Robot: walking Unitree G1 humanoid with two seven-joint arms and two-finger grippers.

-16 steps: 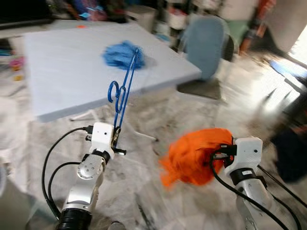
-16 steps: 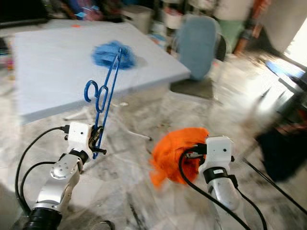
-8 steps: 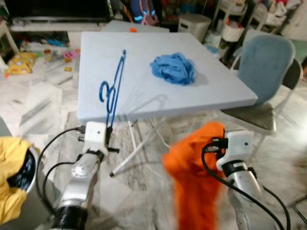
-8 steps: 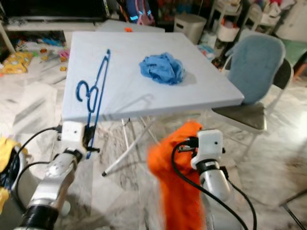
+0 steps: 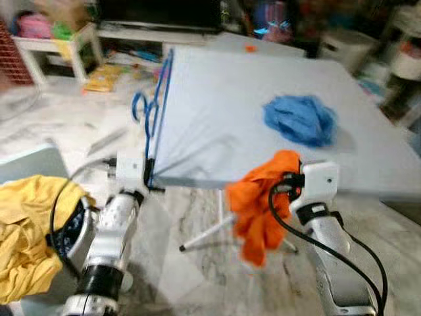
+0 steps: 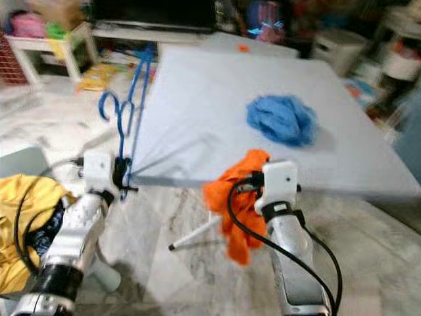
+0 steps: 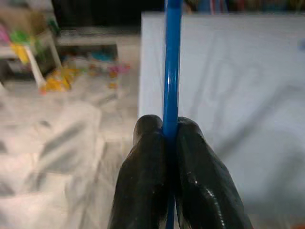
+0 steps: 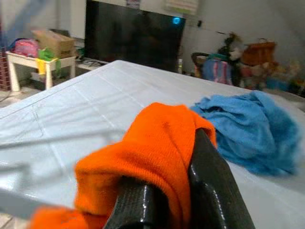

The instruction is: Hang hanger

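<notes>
The left end effector (image 7: 169,143) is clenched on the blue hanger (image 5: 156,112), upright at 10 o'clock. The right end effector (image 8: 164,191) grasps the orange cloth (image 5: 260,204), which could slip and fall beside the surface (image 5: 223,112).

The left gripper (image 7: 169,138) clamps the hanger (image 5: 156,105), which rises upright from it beside the table's (image 5: 217,112) left edge. The right gripper (image 8: 164,191) holds a garment (image 5: 260,197) before the table's front edge; beyond it a cloth (image 5: 299,120) lies on the tabletop. A laundry heap (image 5: 26,230) sits left of the left gripper.
</notes>
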